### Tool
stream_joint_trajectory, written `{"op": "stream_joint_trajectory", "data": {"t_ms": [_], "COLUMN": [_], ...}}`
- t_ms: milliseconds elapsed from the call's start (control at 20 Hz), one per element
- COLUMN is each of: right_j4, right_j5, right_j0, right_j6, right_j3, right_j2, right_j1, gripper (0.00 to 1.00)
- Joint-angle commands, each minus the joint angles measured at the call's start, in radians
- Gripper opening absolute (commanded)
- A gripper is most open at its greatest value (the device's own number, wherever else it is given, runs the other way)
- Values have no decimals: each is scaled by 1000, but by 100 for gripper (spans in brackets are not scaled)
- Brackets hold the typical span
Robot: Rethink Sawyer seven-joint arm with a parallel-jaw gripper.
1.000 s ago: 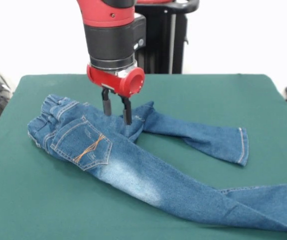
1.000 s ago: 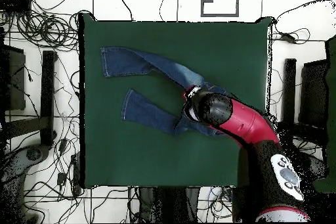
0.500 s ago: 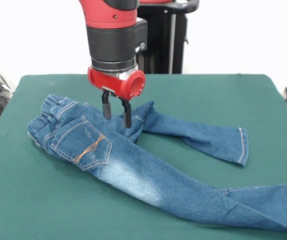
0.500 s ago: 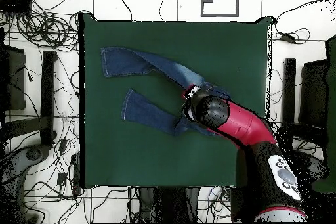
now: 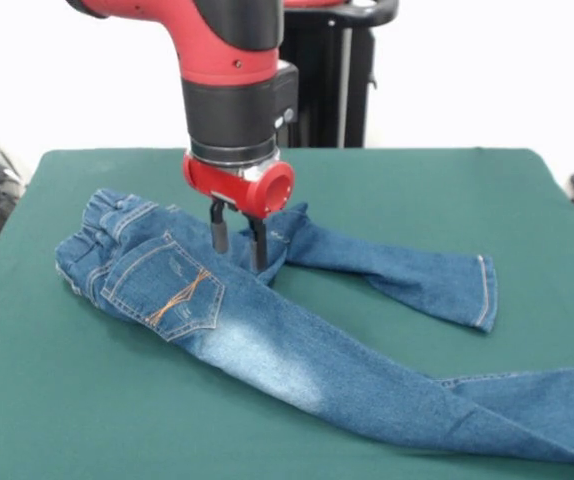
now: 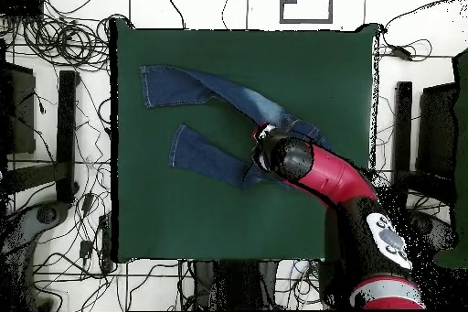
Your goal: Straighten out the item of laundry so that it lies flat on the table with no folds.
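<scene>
The blue denim jeans [image 5: 267, 340] lie on the green table [image 5: 87, 410], waist and back pocket at the left in the front view. One leg runs toward the front right, the other leg [image 5: 407, 275] bends off behind it, with a bunched fold at the crotch. My gripper [image 5: 239, 245] points down at that fold, its two black fingers open, the tips a little above the cloth. In the overhead view the jeans [image 6: 206, 93] spread to the left and the arm [image 6: 315, 176] hides the waist and the gripper.
The robot's black pedestal [image 5: 327, 80] stands behind the table's far edge. In the overhead view cables [image 6: 55, 43] and black stands [image 6: 66, 134] lie on the floor around the table.
My gripper has moved slightly to the right in the front view and lowered toward the fold at the crotch. The jeans have not visibly moved.
</scene>
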Motion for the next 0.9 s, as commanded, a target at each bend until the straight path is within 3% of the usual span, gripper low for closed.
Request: {"op": "stream_joint_trajectory", "data": {"t_ms": [50, 900], "right_j4": [-50, -95], "right_j5": [-43, -55], "right_j0": [26, 3], "right_j6": [55, 35], "right_j3": [47, 1], "right_j2": [96, 106], "right_j1": [96, 143], "gripper": [100, 100]}}
